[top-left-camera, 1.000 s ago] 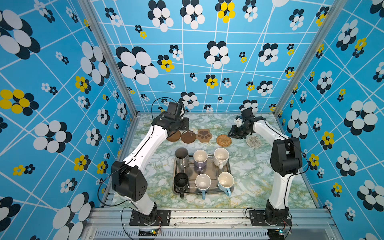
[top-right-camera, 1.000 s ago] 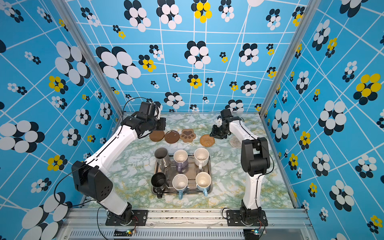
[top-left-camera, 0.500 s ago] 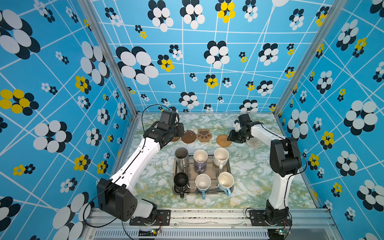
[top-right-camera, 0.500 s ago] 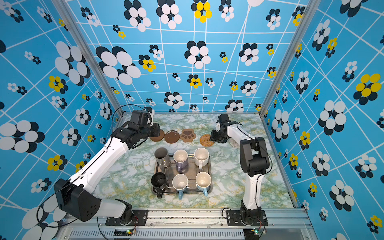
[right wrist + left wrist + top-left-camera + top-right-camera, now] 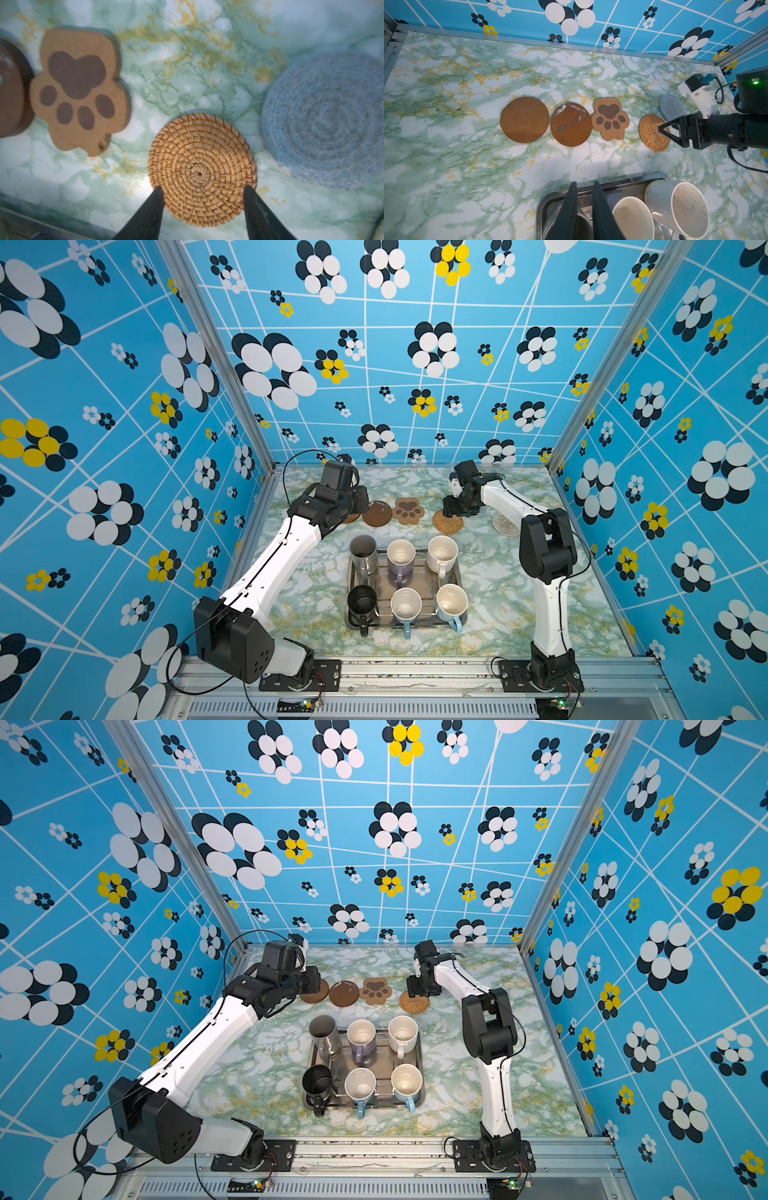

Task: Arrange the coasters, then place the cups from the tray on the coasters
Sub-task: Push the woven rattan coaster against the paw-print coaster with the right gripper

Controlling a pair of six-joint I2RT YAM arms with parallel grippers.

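The tray (image 5: 432, 623) lies near the middle of the tabletop (image 5: 498, 593), its long axis running left to right. It holds all six cups upright, mouths up, in two rows of three. The far row is the grey steel cup (image 5: 363, 556), the lavender mug (image 5: 401, 558) and the cream-white mug (image 5: 442, 553). The near row is the black mug (image 5: 362, 601) and two light blue mugs (image 5: 406, 605) (image 5: 451, 602). The mug handles that show point toward the near edge.

Beyond the tray the coasters lie flat in a left-to-right line. First come two round brown discs (image 5: 524, 119) (image 5: 571, 124), then the paw-print coaster (image 5: 610, 121) with its toes toward the tray, then the rattan coaster (image 5: 202, 169). A grey-blue pale coaster (image 5: 672, 108) lies just beyond the rattan one. Another pale coaster (image 5: 506, 523) lies to its right, partly hidden by the right arm.

The right end effector (image 5: 202, 187) is over the rattan coaster with its fingers spread wide, straddling the coaster's edge and gripping nothing. Whether the tips touch the tabletop is hard to tell. The left end effector (image 5: 584, 184) is raised, its fingers drawn close with a narrow slit between them, and it is empty.
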